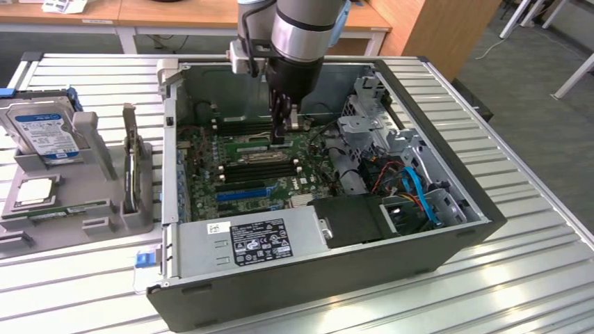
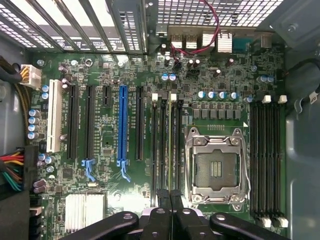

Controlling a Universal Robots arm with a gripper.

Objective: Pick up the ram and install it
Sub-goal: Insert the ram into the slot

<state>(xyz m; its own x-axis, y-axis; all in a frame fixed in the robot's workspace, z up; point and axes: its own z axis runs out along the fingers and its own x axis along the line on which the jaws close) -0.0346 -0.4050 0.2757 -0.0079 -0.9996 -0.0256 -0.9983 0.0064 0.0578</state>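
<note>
One arm (image 1: 302, 35) is seen above one open computer case (image 1: 446, 236), which is laid on its side on a surface (image 1: 529, 292) of ribbed metal slats. The jaws are drawn almost fully together. In the wrist view the two black fingertips (image 2: 162, 200) are pinched on the ram (image 2: 170, 145), which is seen edge-on as a single thin, yellow-green strip. The strip is aligned with the bank of long black slots that lies between the CPU socket (image 2: 216, 167) and the blue slot (image 2: 122, 125). Whether it is pushed home cannot be told.

On the green motherboard (image 2: 107, 140) the following are counted:

- one long blue plastic slot
- one white slot (image 2: 54, 122)
- one square, metal-framed CPU socket
- one finned silver heat sink (image 2: 85, 210)

On the socket's other side a second bank of four black slots (image 2: 265, 160) is fitted with small white latches.

In the exterior view one silver, box-shaped power supply (image 1: 250, 240) with a black label is mounted in the near part of the case. On the exterior view's left, just beside the case, one grey moulded holder (image 1: 93, 216) is set on the slats. In it are kept one hard drive (image 1: 42, 129) with a blue-and-white label, one flat square processor chip (image 1: 37, 191) and one thin card (image 1: 130, 160) stood on edge.
</note>
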